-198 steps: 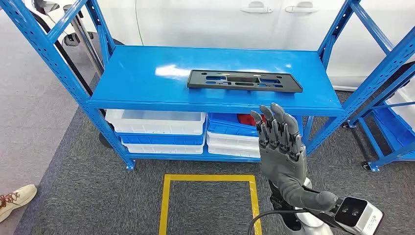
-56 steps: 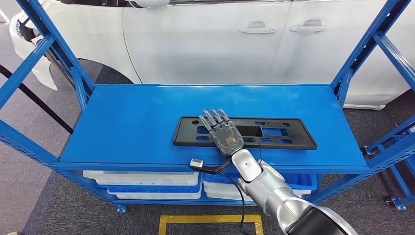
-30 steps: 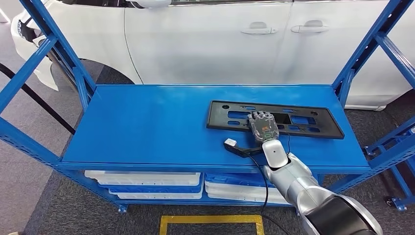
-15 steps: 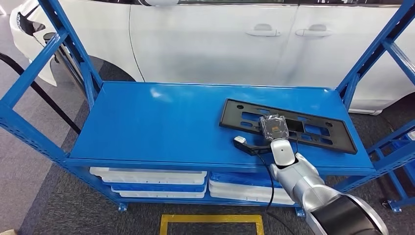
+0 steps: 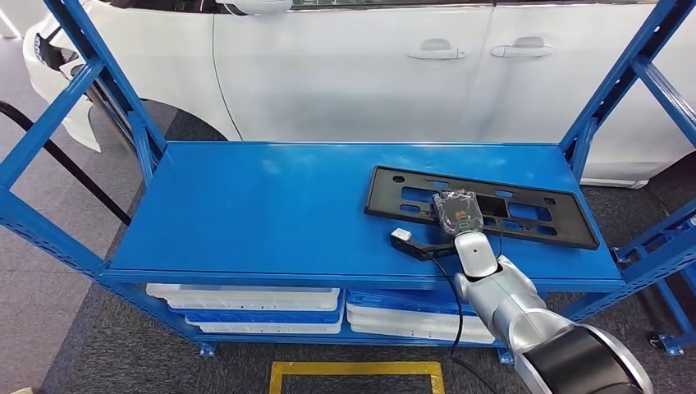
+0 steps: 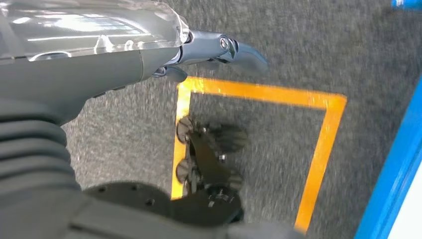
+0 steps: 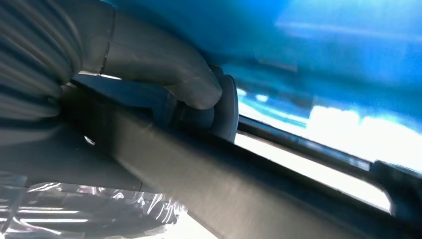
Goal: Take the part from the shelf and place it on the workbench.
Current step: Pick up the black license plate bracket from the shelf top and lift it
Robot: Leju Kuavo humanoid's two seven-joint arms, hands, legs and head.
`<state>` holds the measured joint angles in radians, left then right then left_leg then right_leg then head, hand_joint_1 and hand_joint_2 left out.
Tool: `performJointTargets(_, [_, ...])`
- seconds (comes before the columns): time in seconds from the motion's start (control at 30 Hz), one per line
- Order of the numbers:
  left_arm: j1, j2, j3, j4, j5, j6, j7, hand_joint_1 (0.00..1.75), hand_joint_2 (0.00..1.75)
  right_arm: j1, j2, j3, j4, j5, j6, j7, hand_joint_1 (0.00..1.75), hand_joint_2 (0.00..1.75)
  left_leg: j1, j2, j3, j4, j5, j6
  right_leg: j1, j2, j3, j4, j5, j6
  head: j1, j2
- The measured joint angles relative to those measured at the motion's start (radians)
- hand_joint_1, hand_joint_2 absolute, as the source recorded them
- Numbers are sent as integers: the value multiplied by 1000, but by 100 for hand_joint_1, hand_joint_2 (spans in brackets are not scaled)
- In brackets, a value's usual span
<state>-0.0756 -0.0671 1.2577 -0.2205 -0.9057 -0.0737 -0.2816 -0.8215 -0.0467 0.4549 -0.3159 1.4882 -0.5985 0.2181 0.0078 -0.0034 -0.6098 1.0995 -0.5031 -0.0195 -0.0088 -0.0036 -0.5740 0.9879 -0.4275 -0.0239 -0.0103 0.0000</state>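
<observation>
- Shelf (image 5: 246, 213): painted blue metal, smooth, with soft glossy highlights on its deck.
- Part (image 5: 542, 215): black plastic plate, matt, pierced with cut-outs.
- Right hand (image 5: 458, 213): grey, under a clear crinkled glossy film.
- Right forearm (image 5: 505, 300): brushed silver metal, satin sheen.
- Floor (image 5: 90, 345): dark grey carpet, rough; glossy yellow tape (image 5: 353, 367).
- Car (image 5: 369, 74): white glossy paintwork.
- Bins (image 5: 246, 300): smooth white plastic.

A thick grey thumb of the right hand (image 7: 164, 74) is seen pressed against a dark bar, probably the part's edge (image 7: 239, 194). A blurred blue shelf surface (image 7: 323, 55) is seen behind it.
</observation>
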Motion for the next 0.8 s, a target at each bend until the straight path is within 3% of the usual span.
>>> performJointTargets(0.07, [1,0,0,0,-4,-4,0,0,175,7,17,-28,-12,-117,-33,-153,175,175,4,0,-56,117,-53,-8,1,0,-5,1,1,-3,0,0])
performJointTargets(0.1, [2,1,0,0,-6,-10,1,0,175,16,31,-51,-32,-219,-50,-287,175,175,6,0,-80,166,-68,-12,1,3,-7,2,1,-3,0,0])
performJointTargets(0.13, [2,1,0,0,-8,-17,2,0,175,29,47,-77,-68,-343,-60,-452,175,175,8,0,-88,183,-65,-14,2,6,-8,3,1,-4,0,0])
performJointTargets(0.17, [1,2,0,0,-10,-24,3,0,175,44,63,-102,-121,-471,-63,-624,175,175,9,0,-77,162,-43,-15,2,11,-7,4,1,-3,0,0])
performJointTargets(0.23, [-5,4,-1,0,-12,-32,3,0,175,67,91,-135,-241,-664,-47,-846,175,175,10,1,-12,29,29,-10,3,17,-1,7,-3,1,0,0])
performJointTargets(0.3, [-12,5,-1,0,-14,-34,3,0,175,82,105,-147,-329,-726,-29,-854,175,175,5,0,40,-81,66,2,7,16,2,8,-7,10,0,0])
performJointTargets(0.33, [-14,5,-1,0,-14,-35,3,0,175,92,108,-150,-358,-734,-25,-832,175,175,3,-1,47,-101,69,9,9,13,1,9,-7,15,0,0])
performJointTargets(0.4, [-13,6,-1,0,-14,-45,-1,0,175,120,104,-151,-433,-803,13,-822,175,175,2,-5,44,-106,71,23,9,9,-1,8,-7,27,0,0])
performJointTargets(0.47, [-10,6,-1,0,-11,-67,-14,0,175,163,85,-135,-582,-1009,101,-858,175,175,4,-6,43,-111,77,35,7,9,-15,36,-30,37,0,0])
performJointTargets(0.5, [-11,6,-1,0,-9,-77,-22,0,175,189,72,-120,-679,-1142,155,-872,175,175,5,-5,42,-114,79,40,6,9,-35,79,-58,41,0,0])
performJointTargets(0.57, [-13,7,-1,0,-6,-92,-43,0,175,252,50,-87,-899,-1378,278,-874,175,175,3,-2,40,-114,78,45,4,9,-99,217,-130,46,0,0])
performJointTargets(0.6, [-13,8,-1,0,-4,-96,-53,0,175,289,42,-76,-1008,-1450,343,-875,175,175,2,-2,40,-113,76,47,4,9,-128,276,-152,47,0,0])
performJointTargets(0.63, [-13,8,-1,0,-1,-98,-62,0,175,326,34,-66,-1115,-1497,405,-875,175,175,2,-2,40,-112,74,47,3,9,-144,308,-155,48,0,0])
performJointTargets(0.67, [-13,7,-1,0,2,-100,-71,0,175,360,28,-57,-1214,-1530,467,-875,175,175,2,-3,42,-111,72,46,2,8,-140,298,-137,48,0,0])
performJointTargets(0.7, [-13,6,-1,0,5,-100,-79,0,175,388,24,-49,-1297,-1557,518,-875,175,175,2,-4,45,-109,69,45,2,8,-118,249,-103,48,0,0])
performJointTargets(0.77, [-12,3,-1,0,10,-100,-94,0,175,427,18,-40,-1432,-1614,604,-875,175,175,0,-6,48,-103,60,38,2,6,-52,107,-35,43,0,0])
performJointTargets(0.8, [-12,2,0,0,12,-99,-100,0,175,441,16,-38,-1480,-1638,644,-875,175,175,-2,-7,49,-100,56,34,2,6,-29,57,-18,38,0,0])
